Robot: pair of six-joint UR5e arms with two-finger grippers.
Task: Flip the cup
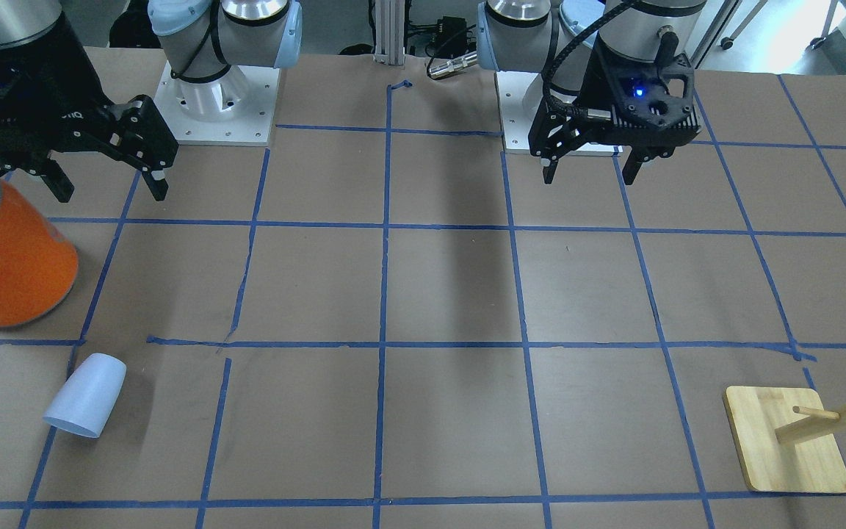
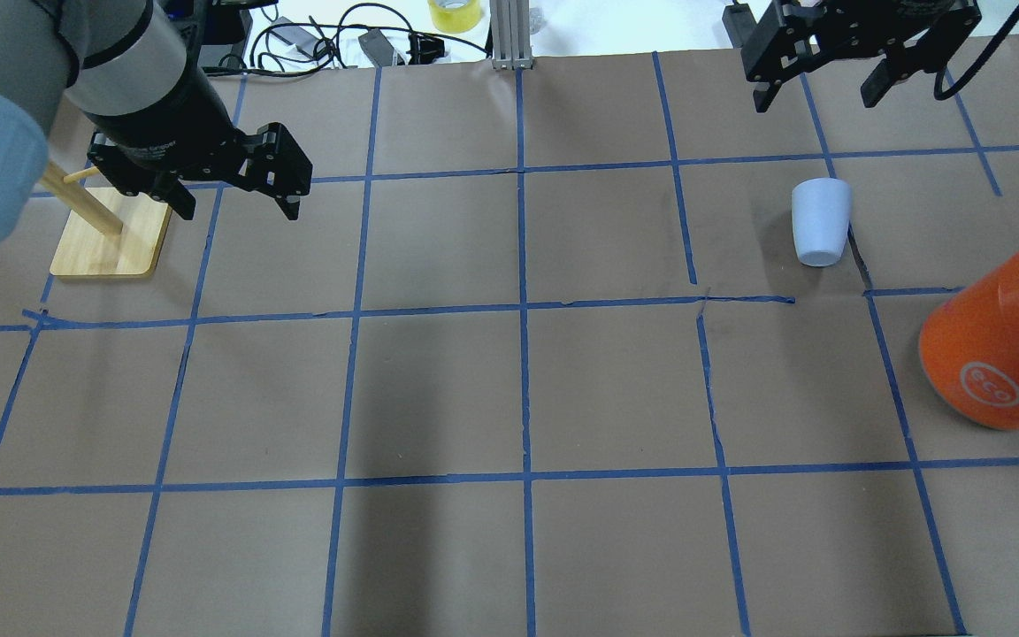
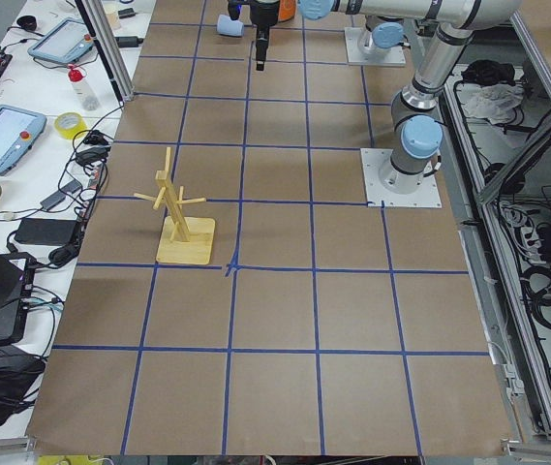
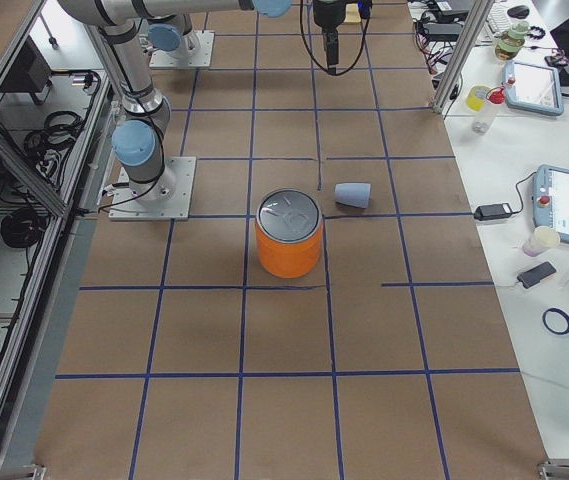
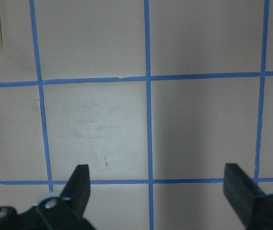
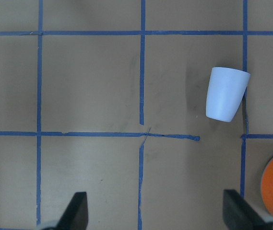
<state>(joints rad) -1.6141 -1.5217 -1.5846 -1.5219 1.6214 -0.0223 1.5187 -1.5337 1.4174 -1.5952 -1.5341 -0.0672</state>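
Observation:
The small pale lavender-blue cup (image 1: 85, 397) lies on its side on the brown table, next to a blue tape line. It also shows in the overhead view (image 2: 821, 221), the exterior right view (image 4: 352, 194) and the right wrist view (image 6: 226, 93). My right gripper (image 1: 111, 192) is open and empty, held high above the table and apart from the cup; it also shows in the overhead view (image 2: 815, 99). My left gripper (image 1: 590, 176) is open and empty over the other half of the table, and also shows in the overhead view (image 2: 237, 208).
A large orange can (image 1: 8, 257) with a silver top stands close to the cup, toward the robot's right; it also shows in the overhead view (image 2: 1000, 354). A wooden peg rack on a square base (image 2: 111, 243) stands near my left gripper. Blue tape lines grid the table.

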